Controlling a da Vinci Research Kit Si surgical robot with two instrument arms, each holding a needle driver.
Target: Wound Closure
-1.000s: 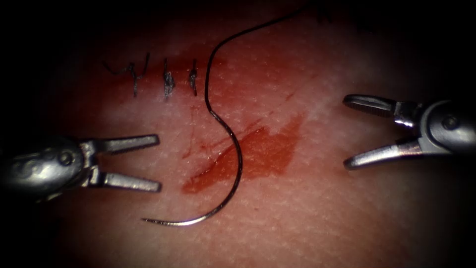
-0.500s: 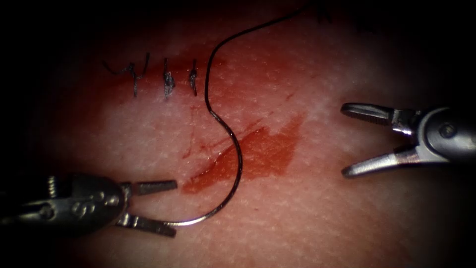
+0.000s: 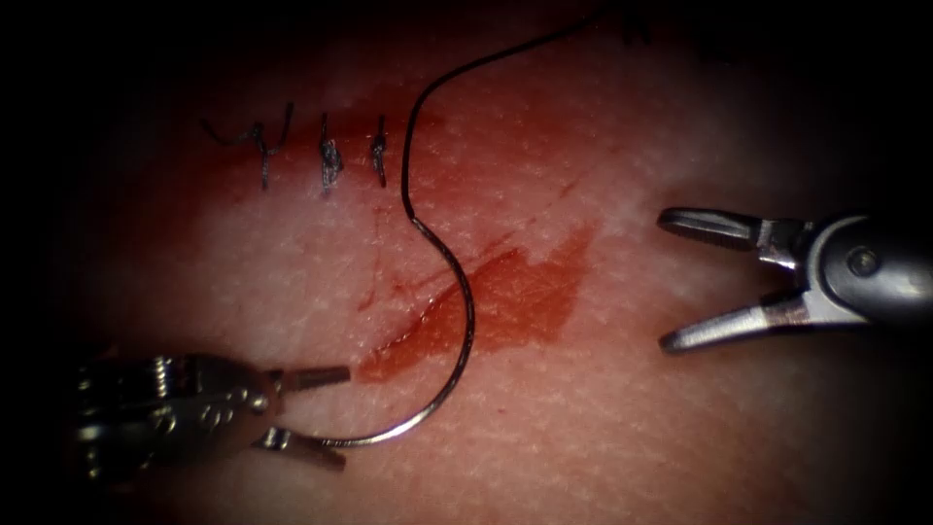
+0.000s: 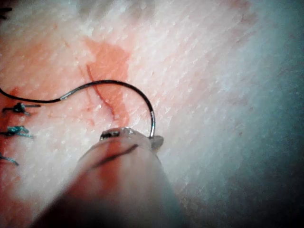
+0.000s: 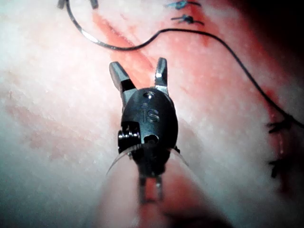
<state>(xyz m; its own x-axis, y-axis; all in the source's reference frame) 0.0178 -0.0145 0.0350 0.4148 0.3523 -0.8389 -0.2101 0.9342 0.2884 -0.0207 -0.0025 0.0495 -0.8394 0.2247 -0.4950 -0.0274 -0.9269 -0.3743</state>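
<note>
While the needle (image 3: 457,340) lies flat on the tissue (image 3: 622,428), its tip sits between the left claw (image 3: 335,413)'s parted jaws; the right claw (image 3: 666,282), gaping and empty, is well apart.

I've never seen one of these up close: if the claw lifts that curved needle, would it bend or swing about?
The needle probably stays stiff: it keeps a clean arc lying flat on the tissue. Being thin and round, it may twist between the left tool's open jaws, which straddle its tip end. The thread looks limp and would likely trail.
</note>
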